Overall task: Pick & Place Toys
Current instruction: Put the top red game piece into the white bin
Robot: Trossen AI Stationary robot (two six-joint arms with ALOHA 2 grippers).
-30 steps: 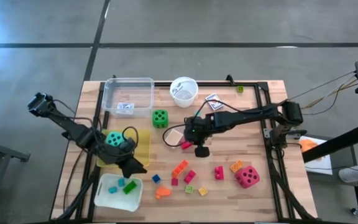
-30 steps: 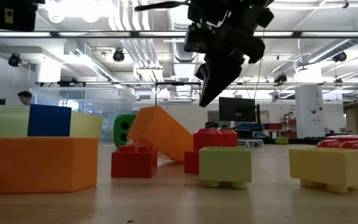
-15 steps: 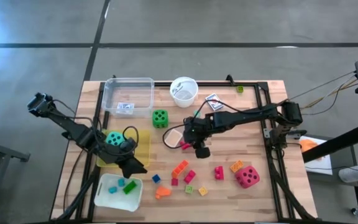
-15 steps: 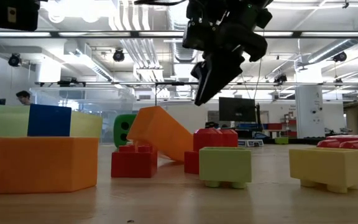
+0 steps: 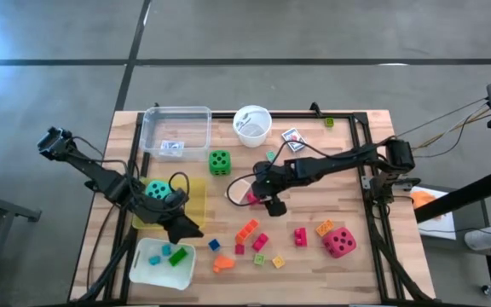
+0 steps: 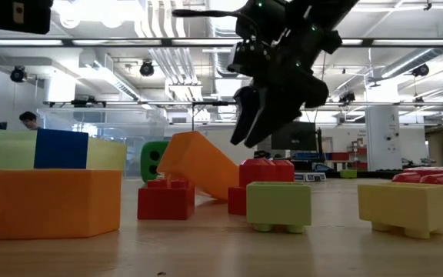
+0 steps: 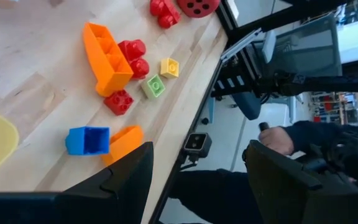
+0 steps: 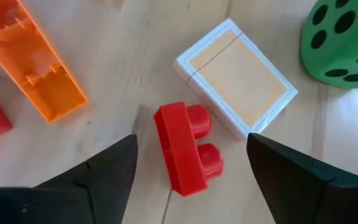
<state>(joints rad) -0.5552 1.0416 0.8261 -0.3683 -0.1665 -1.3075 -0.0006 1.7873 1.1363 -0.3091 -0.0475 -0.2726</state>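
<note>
Red block [image 8: 185, 148], frame centre: right gripper [image 8: 191, 155] newly spread, fingers straddling it; grasp looks imminent.

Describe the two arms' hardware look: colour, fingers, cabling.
Both arms are dark, near-black, built of slim jointed links. The left arm has a boxy block at its outer end and a black cable looping by its wrist. The right arm carries a thin black cable along its links. The right gripper ends in two matte black, wedge-shaped fingers; the left gripper has the same. No markings visible.
</note>
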